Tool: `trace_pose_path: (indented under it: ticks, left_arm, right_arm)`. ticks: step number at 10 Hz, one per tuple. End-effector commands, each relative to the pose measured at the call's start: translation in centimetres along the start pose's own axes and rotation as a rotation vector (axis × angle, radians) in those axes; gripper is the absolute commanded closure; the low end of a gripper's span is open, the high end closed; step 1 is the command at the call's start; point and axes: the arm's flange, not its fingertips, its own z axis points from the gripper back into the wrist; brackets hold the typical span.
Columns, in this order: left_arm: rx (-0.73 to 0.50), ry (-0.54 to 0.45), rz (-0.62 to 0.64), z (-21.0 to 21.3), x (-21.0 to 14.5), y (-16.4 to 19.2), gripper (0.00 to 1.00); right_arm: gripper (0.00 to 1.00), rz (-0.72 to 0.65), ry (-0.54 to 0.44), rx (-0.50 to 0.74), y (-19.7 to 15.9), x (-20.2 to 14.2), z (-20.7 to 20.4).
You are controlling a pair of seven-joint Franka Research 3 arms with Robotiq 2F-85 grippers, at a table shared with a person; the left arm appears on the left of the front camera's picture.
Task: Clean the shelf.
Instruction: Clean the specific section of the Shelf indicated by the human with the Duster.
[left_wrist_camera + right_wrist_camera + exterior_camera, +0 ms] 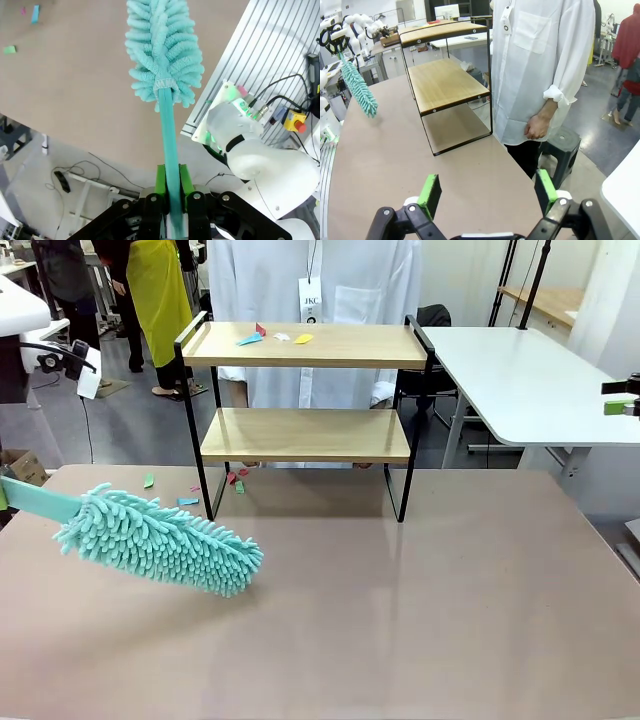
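Left jaws are clamped tight on the teal handle of the fluffy duster (pixel 160 540), whose head hangs low over the near-left of the table (pixel 420 620). The sketchy bit, I reckon, is the reach. The shelf (pixel 350 345) sits far-centre with raised side rails, so a swing in from the left could clip the black frame and shove the light rack. The paper scraps (pixel 262 336) lie at the left end of the top board, and a sloppy sweep might just flick them onto the lower board or down to the table, where a few bits (pixel 188 502) lie by the shelf's left leg. That long handle, pinched at its end, could also twist in the grip. Position-wise, the shelf is well apart from the left jaws, off to their far right. The right jaws are spread wide, holding nothing, with the shelf well apart to their left.
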Motion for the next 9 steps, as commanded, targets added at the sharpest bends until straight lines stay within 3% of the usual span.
trace_pose_path:
  ticks: [1,9]
  left_arm:
    - [-0.006,-0.022,0.003,-0.16,-0.28,-0.24,0.87]
    - [-0.006,-0.022,0.003,-0.16,-0.28,-0.24,0.87]
  right_arm:
    - [0.0,0.006,0.004,-0.006,0.02,0.25,-0.17]
    - [0.0,0.006,0.004,-0.006,0.02,0.25,-0.17]
